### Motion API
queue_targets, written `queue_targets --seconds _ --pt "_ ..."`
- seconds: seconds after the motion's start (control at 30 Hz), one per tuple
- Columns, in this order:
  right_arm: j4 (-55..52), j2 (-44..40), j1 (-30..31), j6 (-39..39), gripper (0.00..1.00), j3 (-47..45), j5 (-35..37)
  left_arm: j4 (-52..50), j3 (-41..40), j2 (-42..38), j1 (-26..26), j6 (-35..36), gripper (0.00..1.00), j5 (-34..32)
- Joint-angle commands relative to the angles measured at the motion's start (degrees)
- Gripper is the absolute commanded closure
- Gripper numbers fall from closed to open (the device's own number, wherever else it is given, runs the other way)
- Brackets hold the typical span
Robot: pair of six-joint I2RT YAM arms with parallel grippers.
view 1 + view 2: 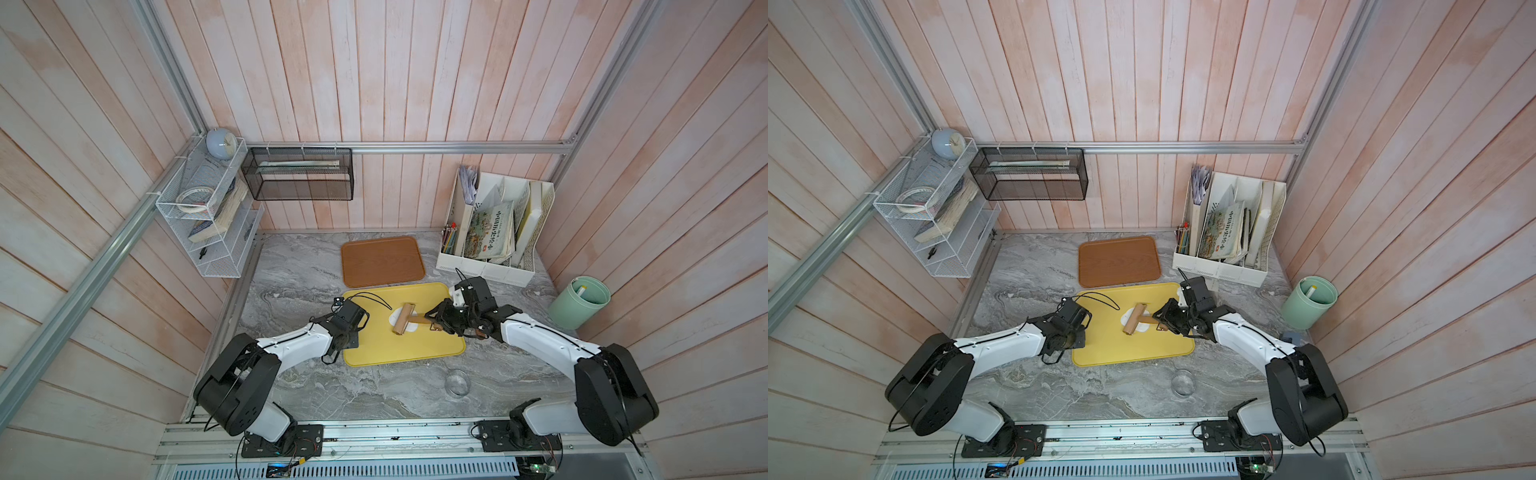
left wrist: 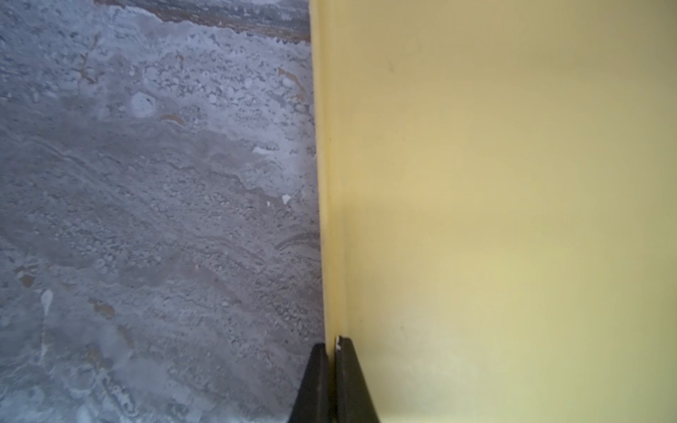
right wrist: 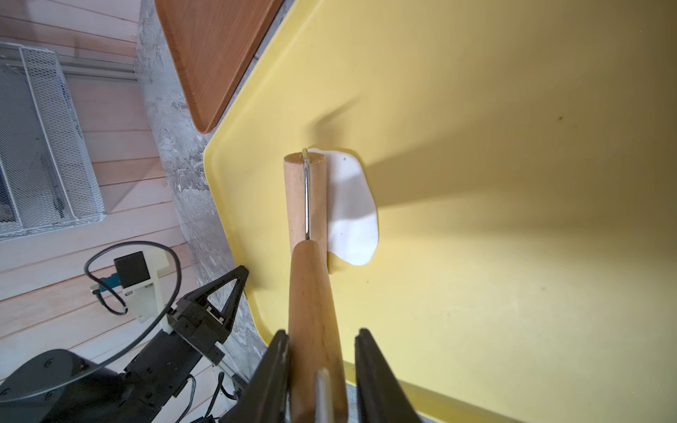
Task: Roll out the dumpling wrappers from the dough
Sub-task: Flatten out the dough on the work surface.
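Item: dough (image 3: 351, 212), flattish white blob mid yellow tray (image 3: 476, 256), partly under wooden roller (image 3: 304, 197) gripped by its handle in right pincer (image 3: 321, 333), left pincer (image 2: 331, 344) pinched tight on tray rim; likely hazard: soft dough clinging to roller, lifting, tearing or spreading lopsided.
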Motion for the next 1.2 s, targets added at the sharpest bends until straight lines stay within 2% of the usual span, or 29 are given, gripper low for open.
queue_targets --seconds 0.0,0.13,0.3,0.67,0.77,0.9,1.03,1.17 --pt "-10.7 1.2 -1.9 -3.3 1.00 -5.3 9.6 -7.6 -2.8 4.1 -1.1 1.1 1.00 4.2" --pt "-11.5 0.8 -6.5 -3.8 1.00 -12.4 10.2 -7.6 -2.8 4.1 -1.1 1.1 1.00 4.3" --pt "-13.2 0.1 -11.1 -7.1 1.00 -14.7 8.5 -7.6 -2.8 4.1 -1.1 1.1 1.00 4.3" --pt "-25.9 -3.4 -16.9 -11.5 1.00 -11.2 15.8 -7.7 -2.7 4.2 -1.1 1.2 1.00 4.3" --pt "-25.8 -5.0 -18.7 -12.4 1.00 -9.6 13.1 -7.7 -2.8 4.1 -1.1 1.2 1.00 4.3" --pt "-17.5 -10.0 -14.9 -7.1 1.00 -2.2 -1.2 -7.6 -2.8 4.1 -1.1 1.2 1.00 4.4" --pt "-6.7 -11.6 -9.2 -1.3 1.00 4.1 -5.3 -7.8 -2.6 4.3 -1.1 1.3 1.00 4.4" --pt "-0.7 -5.3 -6.3 -2.1 1.00 5.9 -6.7 -7.7 -2.7 4.1 -1.1 1.1 1.00 4.3"
